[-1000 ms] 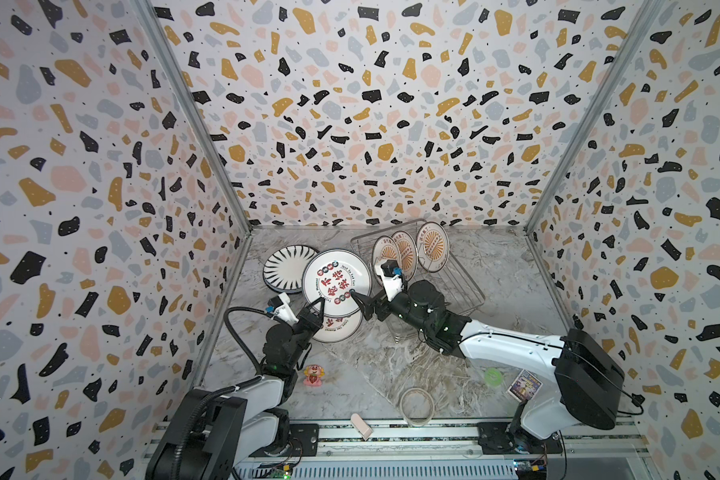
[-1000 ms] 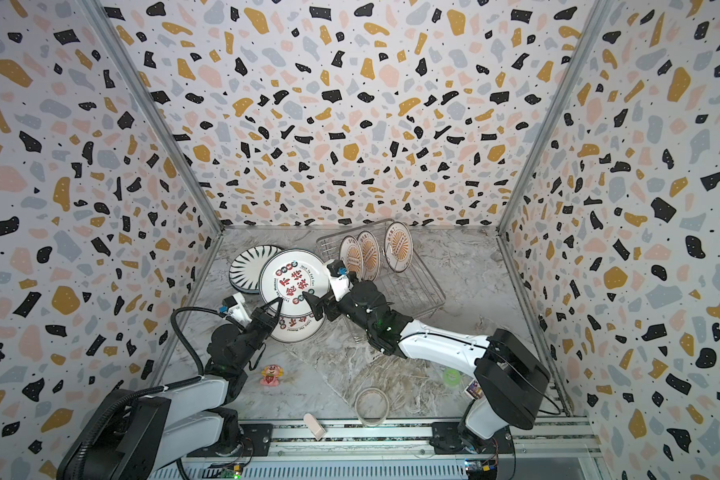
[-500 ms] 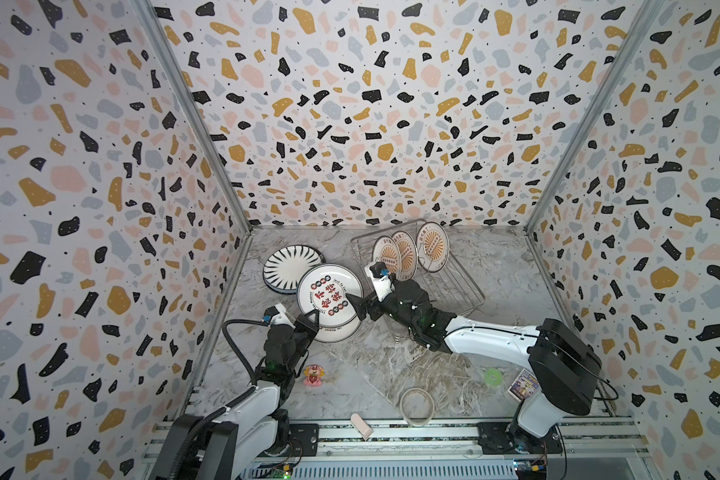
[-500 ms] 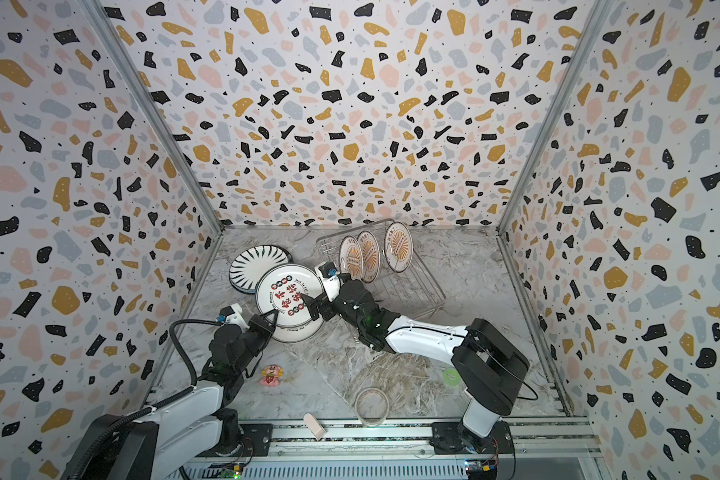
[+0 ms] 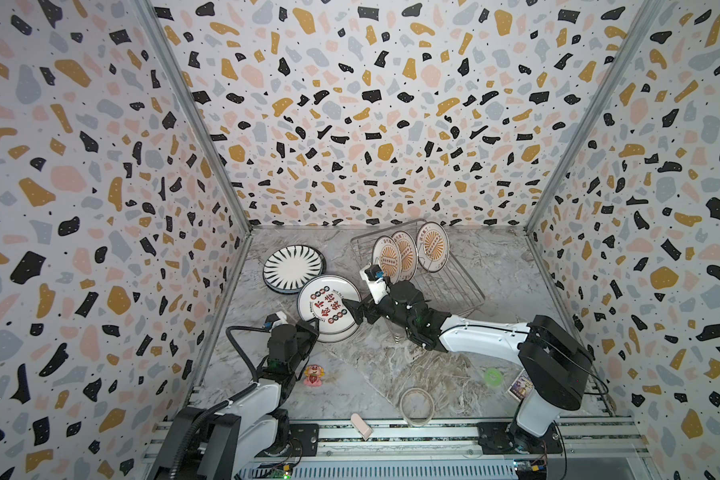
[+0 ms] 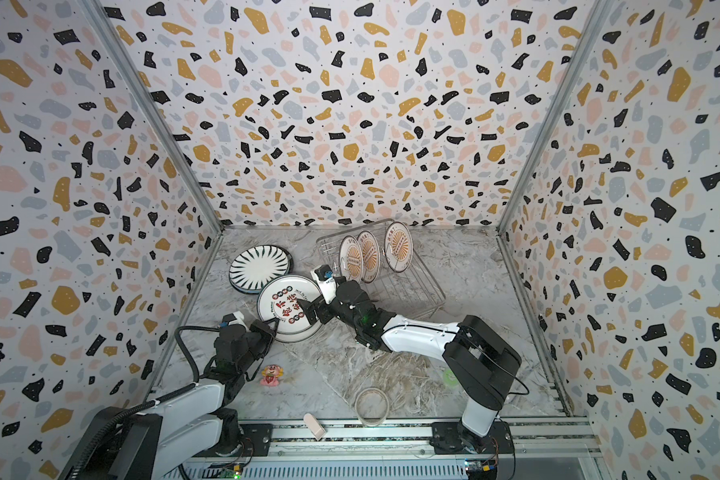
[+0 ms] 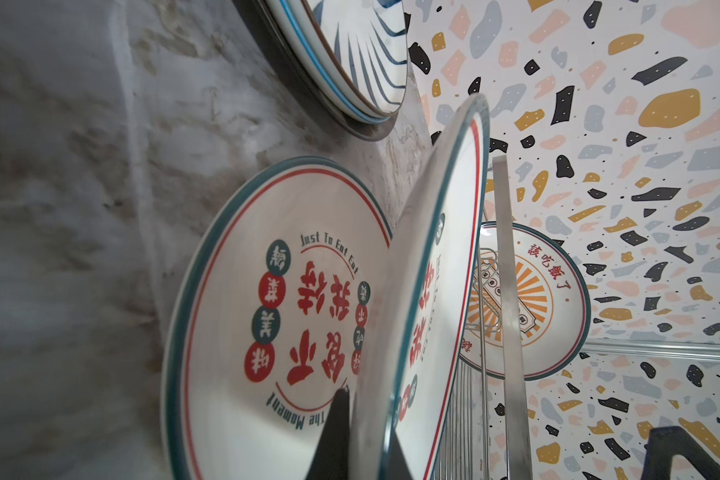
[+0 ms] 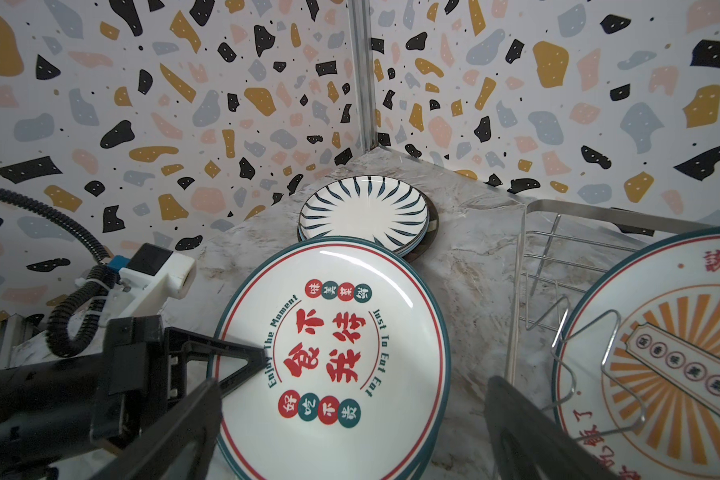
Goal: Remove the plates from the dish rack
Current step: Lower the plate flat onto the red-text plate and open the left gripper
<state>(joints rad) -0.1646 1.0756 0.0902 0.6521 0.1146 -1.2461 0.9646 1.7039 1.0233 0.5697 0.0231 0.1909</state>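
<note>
My left gripper (image 5: 309, 328) is shut on the near rim of a red-character plate (image 5: 328, 309), which tilts over a matching plate (image 7: 275, 316) lying on the table. In the left wrist view the held plate (image 7: 429, 291) shows edge-on between my fingers (image 7: 333, 436). My right gripper (image 5: 360, 312) stands open just right of this plate, its jaws wide and empty in the right wrist view (image 8: 350, 436). A stack of striped plates (image 5: 292, 267) lies behind. The dish rack (image 5: 454, 286) holds three upright sunburst plates (image 5: 406, 251).
Near the front edge lie a pink toy (image 5: 313, 376), a translucent tape ring (image 5: 417, 406), a green disc (image 5: 492, 377), a small card (image 5: 522, 384) and a pink block (image 5: 361, 426). Patterned walls close in the left, back and right.
The red-character plate has come down and toward the front with my left gripper. My open right gripper has followed it leftward and forward, staying beside its right rim.
</note>
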